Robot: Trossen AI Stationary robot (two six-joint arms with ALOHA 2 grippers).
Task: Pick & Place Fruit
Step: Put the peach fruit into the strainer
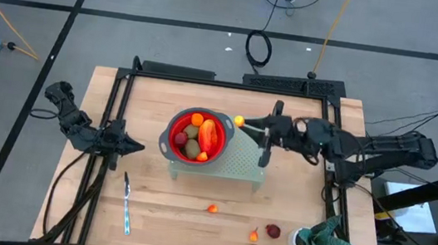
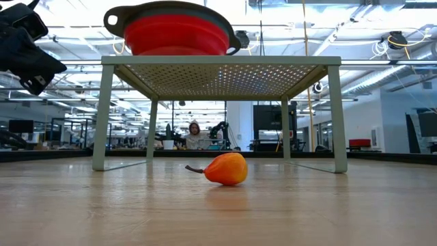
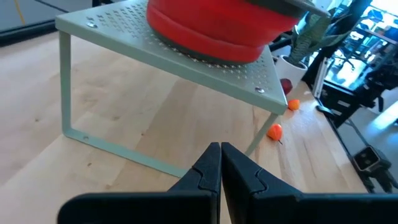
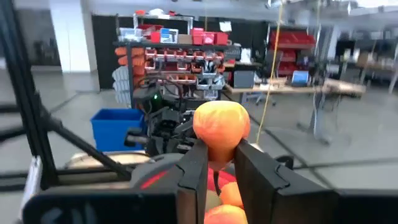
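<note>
At centre frame, the right gripper (image 1: 246,123) pinches a small orange fruit (image 1: 239,121) beside the red bowl (image 1: 197,136) holding other fruit. At left, the left gripper (image 1: 136,147) rests closed and empty above the bench (image 1: 165,216).

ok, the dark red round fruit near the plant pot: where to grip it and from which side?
Take the dark red round fruit across its middle, from straight above. It lies loose on the table, round, so any axis works. Set the fingers clear of the plant pot on one side and the small orange piece on the other. Probably the right gripper, once its yellow-orange fruit is dropped.
</note>
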